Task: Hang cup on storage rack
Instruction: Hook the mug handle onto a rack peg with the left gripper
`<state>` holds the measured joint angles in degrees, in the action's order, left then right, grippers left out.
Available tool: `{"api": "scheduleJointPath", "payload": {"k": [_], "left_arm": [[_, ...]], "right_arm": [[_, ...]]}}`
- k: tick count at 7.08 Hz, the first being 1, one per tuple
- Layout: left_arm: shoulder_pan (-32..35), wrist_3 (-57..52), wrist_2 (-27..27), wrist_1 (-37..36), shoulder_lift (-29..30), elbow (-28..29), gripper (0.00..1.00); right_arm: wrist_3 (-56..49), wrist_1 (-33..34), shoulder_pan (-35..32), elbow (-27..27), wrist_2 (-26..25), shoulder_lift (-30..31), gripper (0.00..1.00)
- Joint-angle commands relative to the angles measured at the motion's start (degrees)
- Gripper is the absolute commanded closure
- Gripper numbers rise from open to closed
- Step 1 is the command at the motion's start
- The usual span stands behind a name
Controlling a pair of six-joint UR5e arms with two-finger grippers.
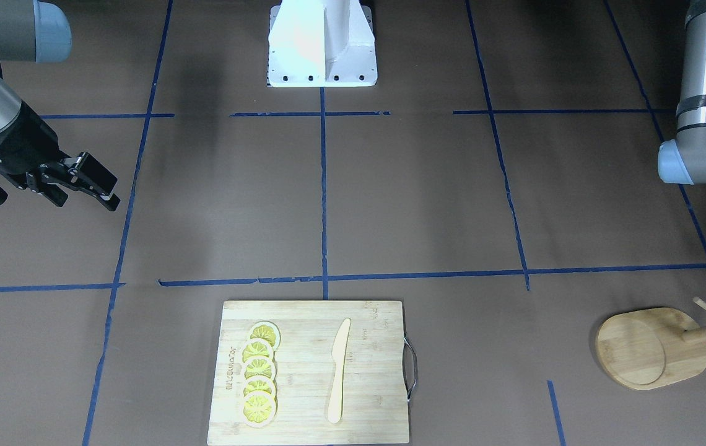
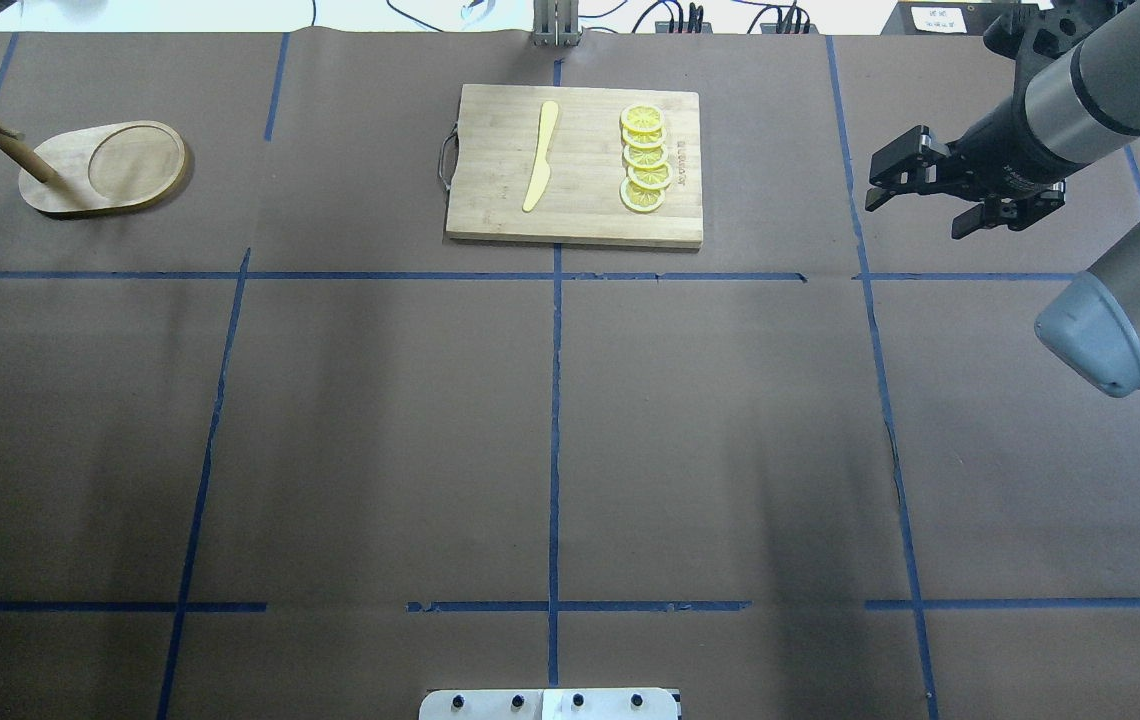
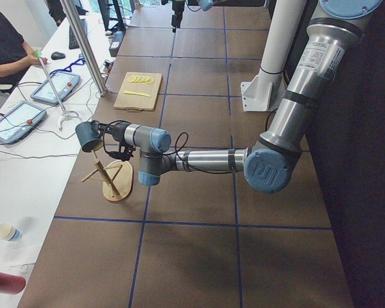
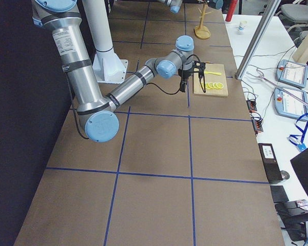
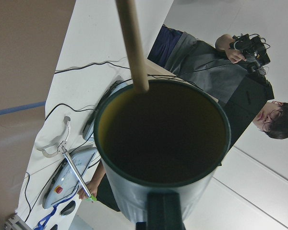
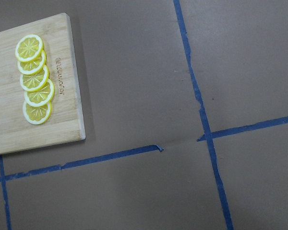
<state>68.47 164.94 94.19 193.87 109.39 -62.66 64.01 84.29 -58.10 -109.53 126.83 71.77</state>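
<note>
The cup (image 3: 88, 136), a dark grey-teal mug, is held in my left gripper (image 3: 104, 131), just above and on the operators' side of the storage rack (image 3: 119, 183). In the left wrist view the cup (image 5: 163, 139) fills the frame with its mouth toward the camera. A wooden peg (image 5: 133, 48) of the rack ends at its far rim, and I cannot tell whether they touch. The rack's oval bamboo base (image 2: 110, 165) stands at the table's far left (image 1: 638, 347). My right gripper (image 2: 915, 200) hovers open and empty at the far right (image 1: 83, 198).
A rectangular bamboo cutting board (image 2: 490, 200) with several lemon slices (image 2: 644, 160) and a wooden knife (image 2: 541, 155) lies at the far middle. The robot's white base (image 1: 322, 43) is at the near edge. Operators sit at a white table (image 3: 25, 160) beyond the far edge.
</note>
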Motion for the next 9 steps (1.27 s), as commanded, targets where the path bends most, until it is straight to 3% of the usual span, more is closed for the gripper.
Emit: {"api": "scheduleJointPath", "payload": {"k": [1, 5, 8, 9], "left_arm": [[0.0, 1.4, 0.2, 6.6, -1.1, 4.6, 0.91], [0.0, 2.2, 0.3, 7.9, -2.0, 5.1, 0.82], [-0.3, 2.1, 0.2, 7.9, -1.9, 6.0, 0.60], [-0.3, 2.2, 0.2, 7.9, -1.9, 6.0, 0.45]], "right_arm": [[0.1, 0.0, 0.0, 0.0, 0.0, 0.0, 0.00], [0.5, 0.0, 0.0, -0.2, 0.1, -0.3, 0.00], [0.8, 0.0, 0.0, -0.9, 0.0, -0.1, 0.00], [0.8, 0.0, 0.0, -0.9, 0.0, -0.1, 0.00]]}}
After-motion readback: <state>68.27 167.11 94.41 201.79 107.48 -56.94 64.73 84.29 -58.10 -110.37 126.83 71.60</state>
